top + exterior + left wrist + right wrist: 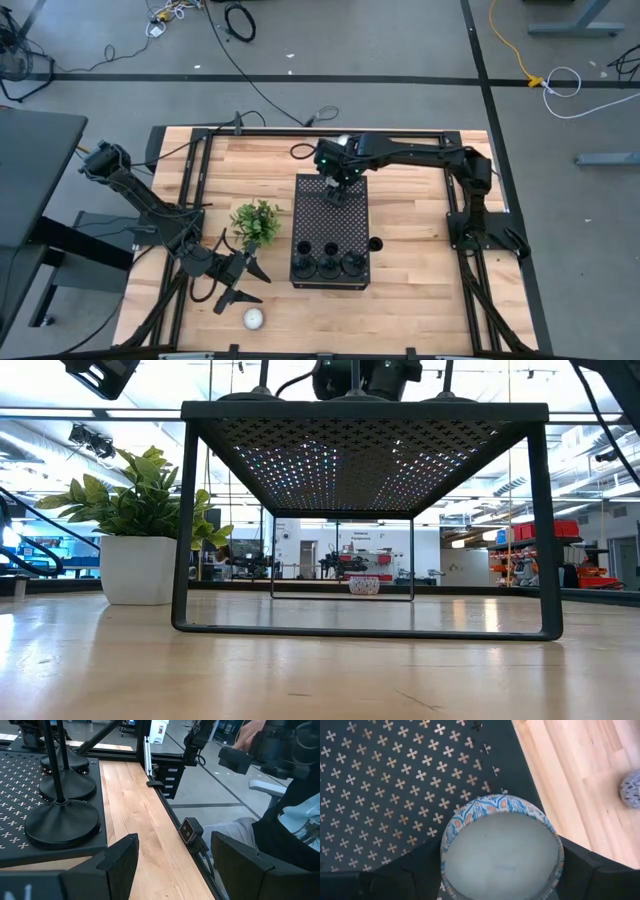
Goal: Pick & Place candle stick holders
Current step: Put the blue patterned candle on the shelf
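Three slim black candle stick holders (326, 265) stand by their round bases on the near end of the black perforated box (330, 215). Their bases also show in the left wrist view (62, 822). My right gripper (337, 190) is over the far part of the box, shut on a round candle with a blue patterned wall and white top (501, 852). My left gripper (235, 280) is open and empty, well above the table left of the box's near end. Its fingers (120, 865) point to the right. My right gripper pinches the round candle's patterned side wall (451, 832) between its two fingers, one on each opposite side. The fingers point down from above. The candle sits upright, its white top up, over the box's perforated top (395, 775). I cannot tell whether it rests on the box.
A potted plant (256, 222) stands left of the box. A white round candle (254, 318) lies near the near edge, and another patterned one (364, 585) beyond the box. A person (295, 820) sits beyond the near edge.
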